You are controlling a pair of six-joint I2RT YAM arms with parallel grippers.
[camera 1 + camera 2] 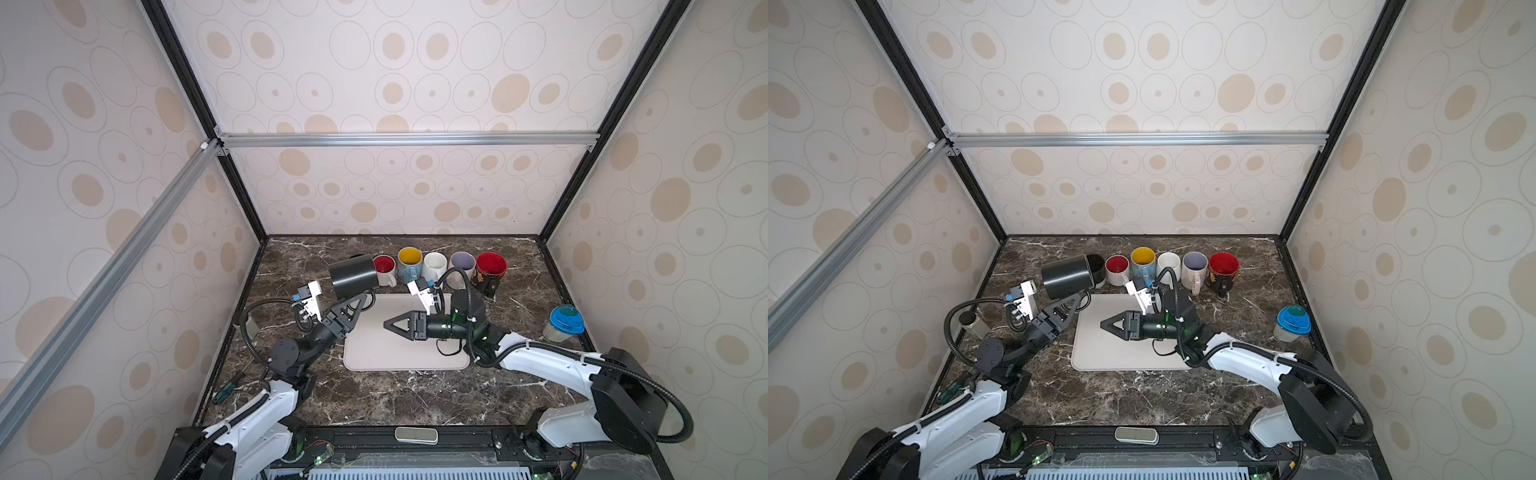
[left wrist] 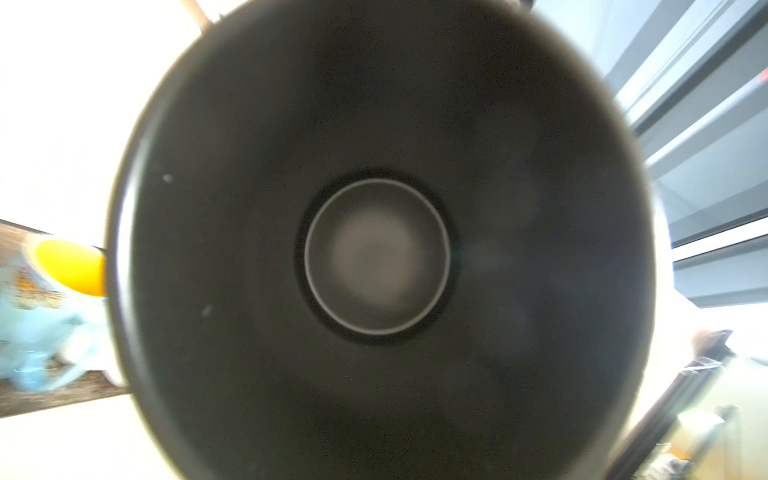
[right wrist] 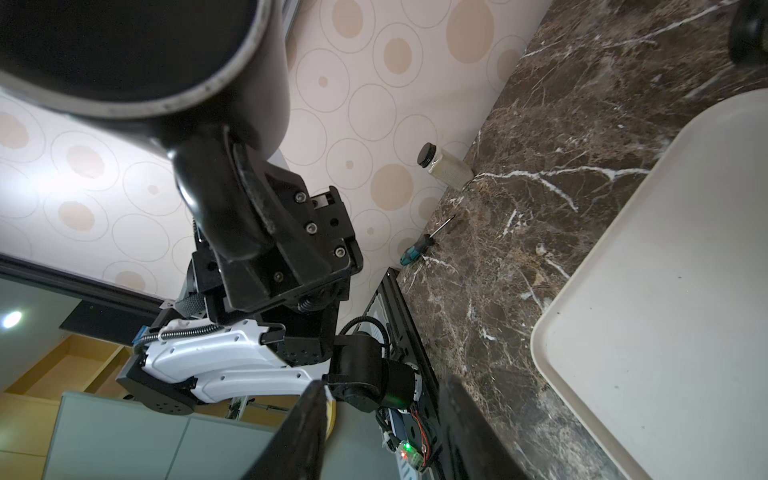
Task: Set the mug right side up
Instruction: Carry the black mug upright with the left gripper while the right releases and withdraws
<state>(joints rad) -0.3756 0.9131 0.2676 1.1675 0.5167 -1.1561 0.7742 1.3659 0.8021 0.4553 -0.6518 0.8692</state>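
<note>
Since left hand [image 1: 363, 298] is clamped on mug [image 1: 353, 276] by its handle, mouth tilted down: roll wrist slowly, keep grip tight. Right hand [image 1: 388, 324] part-open, empty.

Your left claw [image 1: 365, 297] has a plain black mug [image 1: 353, 276]. Past the claw, the row of mugs [image 1: 434, 266] goes black, red, yellow, white, lilac, red inside. The counter [image 1: 415, 399] is brown, white-veined.

Tray [image 1: 374, 349] mid desk [image 1: 395, 399]. Row of 6 cups [image 1: 434, 266] behind it, along back edge. Mug [image 1: 353, 276] in left pincer [image 1: 365, 299], off desk, by tray's back-left corner. Right pincer [image 1: 388, 323] over tray. Jar [image 1: 564, 324] right of tray; bottle [image 1: 973, 325] & screwdriver [image 1: 226, 388] by left wall.
</note>
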